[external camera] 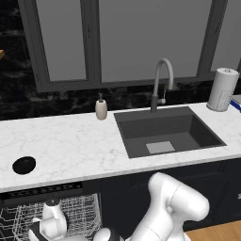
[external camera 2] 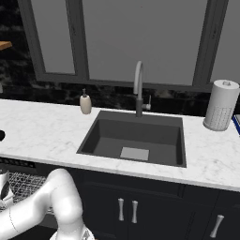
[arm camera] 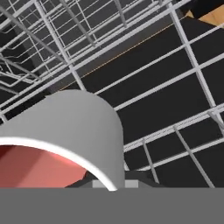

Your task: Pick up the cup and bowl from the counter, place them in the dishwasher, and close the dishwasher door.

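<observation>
Small pale grey cup with red-pink interior (arm camera: 65,135), gripped in the nearly closed tool (arm camera: 111,183) just above the white wire rack (arm camera: 144,87) of the dark open dishwasher (external camera: 42,190). Good practice: lower until the cup is seated between wires, then release and withdraw straight, clear of the rack. Small shallow black bowl (external camera: 24,164) awaits on the white marble-look counter (external camera: 70,141), left of the dark sink (external camera: 167,129)

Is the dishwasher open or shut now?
Open: the dishwasher's white wire rack shows under the counter, with the cup over it.
</observation>
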Controlling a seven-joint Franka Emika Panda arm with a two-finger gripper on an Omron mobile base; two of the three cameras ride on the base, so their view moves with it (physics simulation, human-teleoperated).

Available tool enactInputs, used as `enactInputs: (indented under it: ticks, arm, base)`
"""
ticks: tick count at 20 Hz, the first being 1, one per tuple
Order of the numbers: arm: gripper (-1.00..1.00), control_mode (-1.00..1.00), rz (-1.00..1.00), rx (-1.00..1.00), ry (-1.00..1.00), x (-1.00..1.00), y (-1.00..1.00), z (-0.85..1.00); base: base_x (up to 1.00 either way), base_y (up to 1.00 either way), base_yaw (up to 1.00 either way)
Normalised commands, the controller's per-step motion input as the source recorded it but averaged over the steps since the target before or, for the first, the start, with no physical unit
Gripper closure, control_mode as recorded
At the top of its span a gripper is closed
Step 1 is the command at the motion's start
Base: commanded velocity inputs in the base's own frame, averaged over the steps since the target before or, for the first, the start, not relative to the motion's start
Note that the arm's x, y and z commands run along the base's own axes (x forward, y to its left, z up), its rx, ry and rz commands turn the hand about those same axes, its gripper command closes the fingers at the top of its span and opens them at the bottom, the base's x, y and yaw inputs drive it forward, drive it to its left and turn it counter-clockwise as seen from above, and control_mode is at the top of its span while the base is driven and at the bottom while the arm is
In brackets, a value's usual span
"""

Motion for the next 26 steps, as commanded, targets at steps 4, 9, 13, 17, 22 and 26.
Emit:
enactInputs:
  ticks: [4, 9, 13, 17, 22, 26]
  arm:
    - [-1.0, -1.0, 0.0, 0.0, -0.01, 0.0, 0.02, 0.0]
    - [-1.0, -1.0, 0.0, 0.0, -0.06, 0.0, 0.0, 0.0]
    - [-1.0, -1.0, 0.0, 0.0, -0.12, 0.0, 0.0, 0.43]
    - [-1.0, -1.0, 0.0, 0.0, -0.18, -0.01, 0.0, 0.85]
    - [-1.0, -1.0, 0.0, 0.0, -0.17, -0.08, 0.0, 0.97]
    - [-1.0, -1.0, 0.0, 0.0, -0.19, -0.07, 0.0, 0.99]
  base:
    - [0.0, 0.0, 0.0]
    - [0.0, 0.0, 0.0]
    - [0.0, 0.0, 0.0]
    - [0.0, 0.0, 0.0]
    - [0.0, 0.0, 0.0]
    - [0.0, 0.0, 0.0]
